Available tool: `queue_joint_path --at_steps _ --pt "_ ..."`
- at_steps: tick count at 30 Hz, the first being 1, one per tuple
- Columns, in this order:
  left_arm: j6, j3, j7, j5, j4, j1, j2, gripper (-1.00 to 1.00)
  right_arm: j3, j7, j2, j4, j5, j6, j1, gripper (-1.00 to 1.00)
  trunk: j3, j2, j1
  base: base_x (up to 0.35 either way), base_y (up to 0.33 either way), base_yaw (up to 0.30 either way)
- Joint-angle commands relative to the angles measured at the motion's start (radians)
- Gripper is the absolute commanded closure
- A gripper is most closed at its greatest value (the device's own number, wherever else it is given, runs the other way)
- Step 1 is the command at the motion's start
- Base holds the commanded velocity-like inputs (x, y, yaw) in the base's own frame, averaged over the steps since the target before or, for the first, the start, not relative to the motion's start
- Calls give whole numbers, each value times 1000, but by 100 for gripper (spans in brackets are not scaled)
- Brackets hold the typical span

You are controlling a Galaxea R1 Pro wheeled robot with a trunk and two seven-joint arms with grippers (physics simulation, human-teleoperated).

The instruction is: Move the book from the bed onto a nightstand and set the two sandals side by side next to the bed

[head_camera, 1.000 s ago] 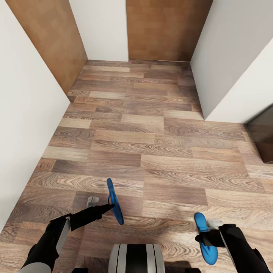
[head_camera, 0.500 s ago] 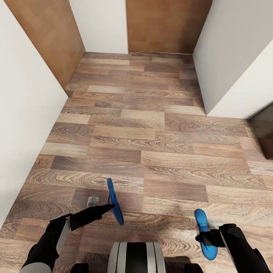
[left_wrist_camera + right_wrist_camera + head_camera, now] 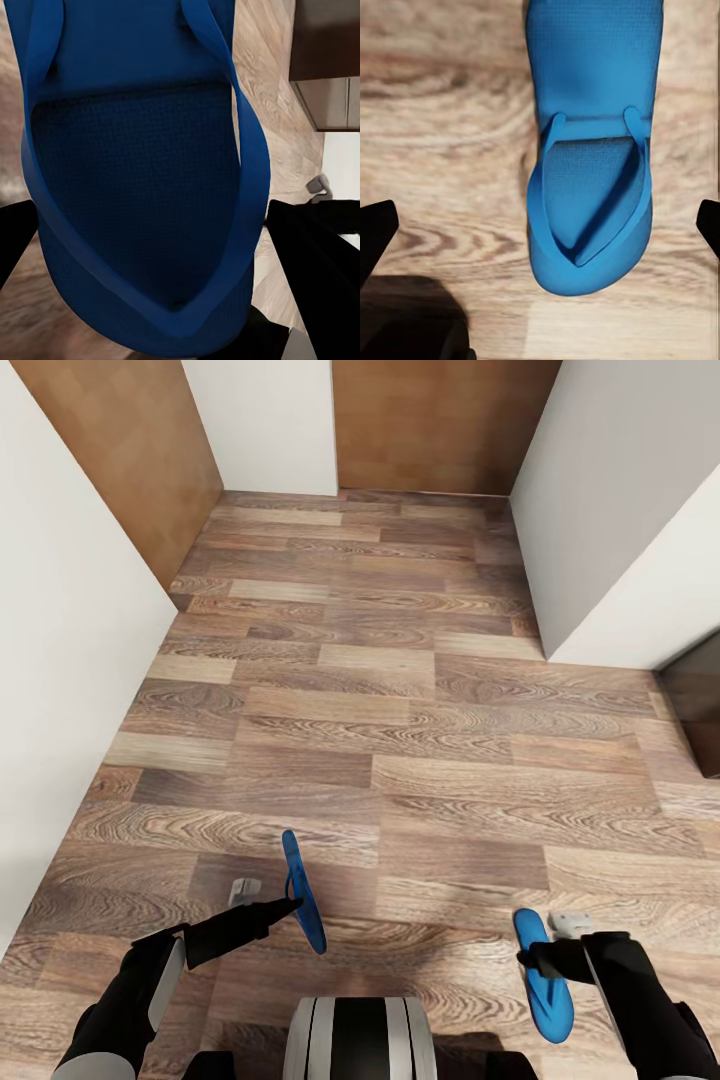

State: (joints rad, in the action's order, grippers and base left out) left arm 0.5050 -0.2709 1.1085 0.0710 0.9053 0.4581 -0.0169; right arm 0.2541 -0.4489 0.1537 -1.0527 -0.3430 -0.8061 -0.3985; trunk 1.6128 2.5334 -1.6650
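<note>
The robot stands on a wood-plank floor (image 3: 400, 740) between white walls (image 3: 60, 690), with brown wooden doors (image 3: 435, 420) at the far end and on the left side. At the right edge a dark piece of furniture (image 3: 695, 710) is partly visible.

The left arm carries one blue sandal, and the other lies on the floor. The left gripper (image 3: 285, 907) holds the left sandal (image 3: 303, 895) above the floor, low in the head view and a little left of the centre. This sandal is turned on its edge, so from the head it looks like a thin blue strip pointing away from the robot. In the left wrist view the same sandal (image 3: 142, 172) is very near the camera, with its thong straps visible — the dark fingers (image 3: 319, 255) stand on both sides of it, and the jaws are closed on the sandal.

The right gripper (image 3: 545, 960) is at the lower right of the head view, and it is open above the right sandal (image 3: 543, 985). This sandal lies nearly flat, with the sole down and the straps up. In the right wrist view the right sandal (image 3: 592, 150) is seen from above against the floor planks. The two dark fingertips (image 3: 375, 232) are far apart at the picture's edges — the jaws do not press the sandal.

The two sandals are well apart from each other.
</note>
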Motion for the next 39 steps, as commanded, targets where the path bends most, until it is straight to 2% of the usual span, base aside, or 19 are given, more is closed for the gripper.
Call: queue_joint_path --at_steps 1,6,9,13,17,29,35,37,39 --pt "9 -1 2 4 0 0 0 100 2 -9 0 -5 -11 -2 0 -100 1 0 0 0 0 0" --pt "9 -1 2 4 0 0 0 100 3 12 0 -11 -12 -1 0 -100 1 0 0 0 0 0" --pt "9 -1 2 4 0 0 0 100 2 134 -1 -10 -13 2 0 -100 1 0 0 0 0 0" --pt "9 -1 2 4 0 0 0 100 1 227 -2 -8 -11 19 0 -100 1 0 0 0 0 0" --pt "9 -1 2 4 0 0 0 100 1 246 -2 -4 -9 34 0 -100 1 0 0 0 0 0" --pt "8 0 2 4 0 0 1 100 -5 247 -7 4 -6 42 0 -100 1 0 0 0 0 0" --pt "7 1 1 4 -11 0 1 100 -9 247 -10 25 -6 174 0 -100 1 0 0 0 0 0" --pt "7 1 1 3 -23 0 2 100 -9 246 -10 49 -6 225 0 -100 1 0 0 0 0 0" --pt "7 1 1 3 -31 0 2 100 -9 246 -10 112 -9 262 0 -100 1 0 0 0 0 0"
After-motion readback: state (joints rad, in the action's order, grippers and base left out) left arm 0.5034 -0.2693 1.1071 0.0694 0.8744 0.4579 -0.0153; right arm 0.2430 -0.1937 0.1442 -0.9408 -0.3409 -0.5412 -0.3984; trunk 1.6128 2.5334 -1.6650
